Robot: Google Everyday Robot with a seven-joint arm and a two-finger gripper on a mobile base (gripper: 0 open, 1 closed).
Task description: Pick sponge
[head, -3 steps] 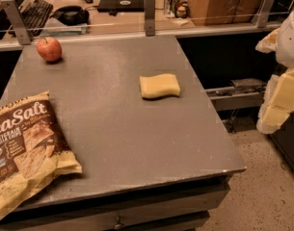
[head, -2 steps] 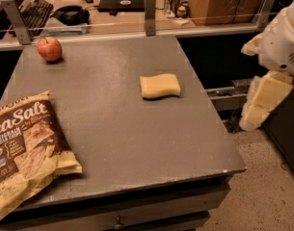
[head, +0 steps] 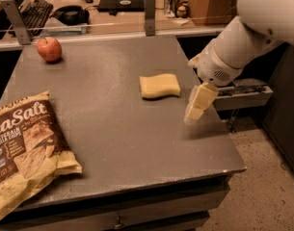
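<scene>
At bench (head: 113,134) centre-right | sponge (head: 159,86) lies flat, well apart from apple (head: 49,49) and chip bag (head: 26,148), so likely free for a top grasp | pincer (head: 198,104) hangs just beside it, right side, not touching | pincer spread: cannot tell | step: approach.

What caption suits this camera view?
Gripper hovers over the table, right of the untouched sponge; apple and chip bag lie farther left.

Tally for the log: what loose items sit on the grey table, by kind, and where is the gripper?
sponge: 1
apple: 1
chip bag: 1
Total: 3
The gripper hovers over the right side of the table, to the right of the sponge and apart from it.
</scene>
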